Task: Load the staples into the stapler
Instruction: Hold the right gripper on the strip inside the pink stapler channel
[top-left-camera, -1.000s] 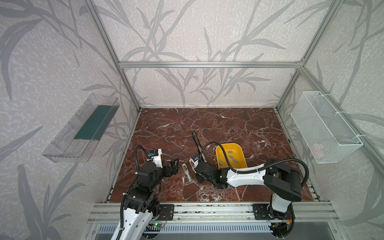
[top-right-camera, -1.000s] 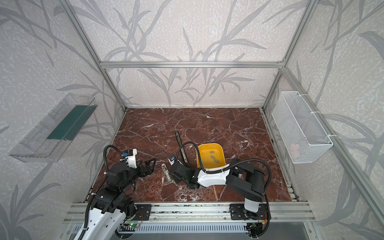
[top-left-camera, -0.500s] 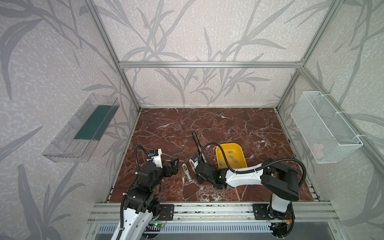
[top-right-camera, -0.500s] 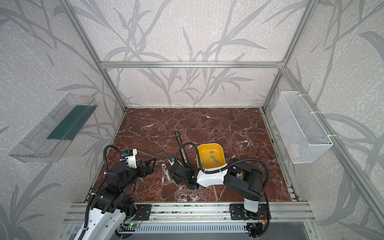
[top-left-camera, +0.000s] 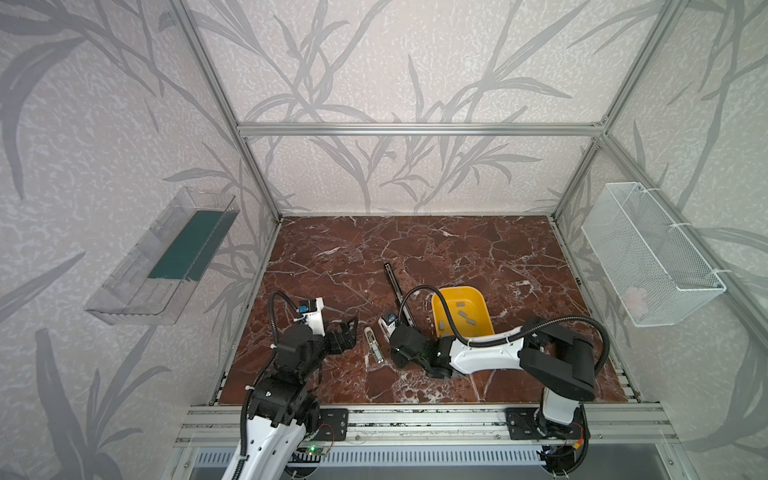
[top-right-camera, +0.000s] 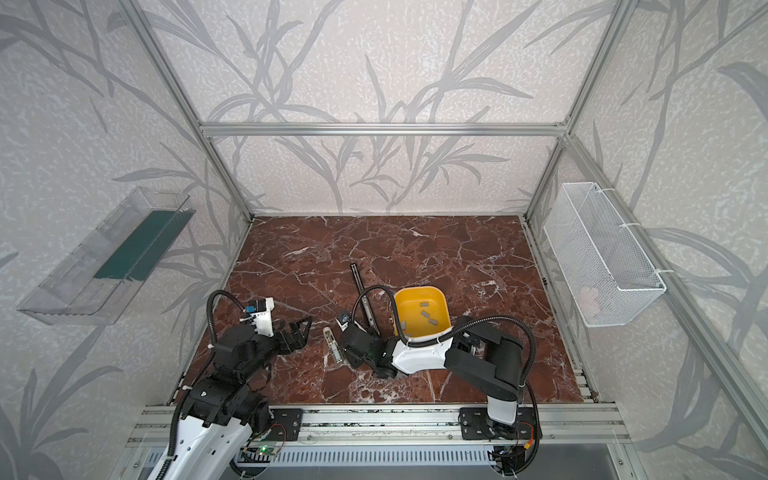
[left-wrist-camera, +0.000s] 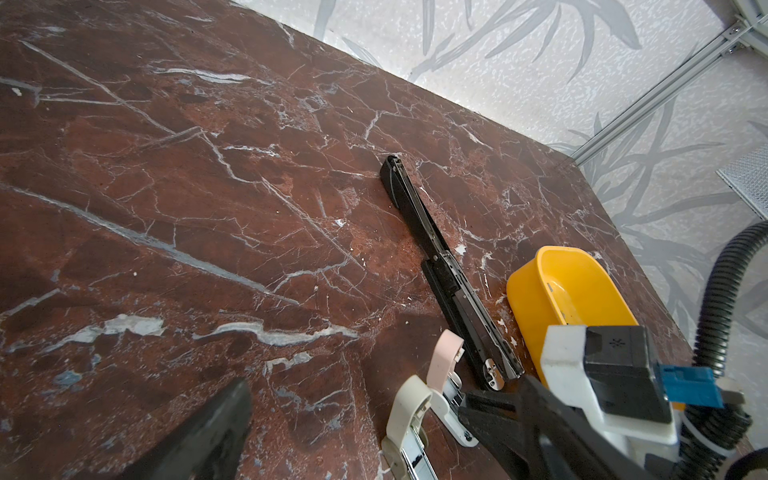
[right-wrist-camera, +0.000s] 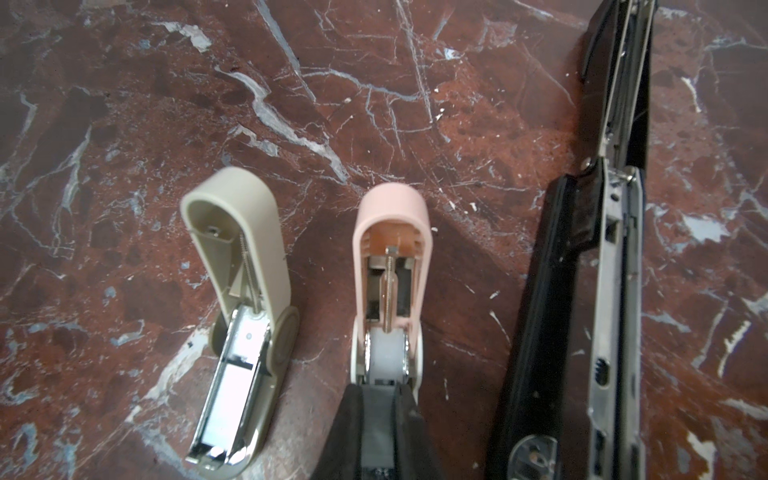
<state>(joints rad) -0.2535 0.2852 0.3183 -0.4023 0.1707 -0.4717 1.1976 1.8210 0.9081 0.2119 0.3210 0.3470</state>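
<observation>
Marble tabletop (top-left-camera: 415, 249): flat grey rectangular staples (top-left-camera: 461, 305) lie in yellow bowl (top-left-camera: 457, 288), 3 o'clock of pink stapler (right-wrist-camera: 390, 216). Right gripper (right-wrist-camera: 376, 399) pressed together at its magazine; left gripper (top-left-camera: 349, 332) spread wide.

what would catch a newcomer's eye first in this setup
The yellow bin stands out most, right of centre on the red-brown marble tabletop, with grey staple strips scattered inside. Beside it three staplers lie flipped open, side by side: a beige stapler, a pink stapler and a long black stapler. The right gripper is closed on a grey staple strip at the pink one's magazine.
</observation>
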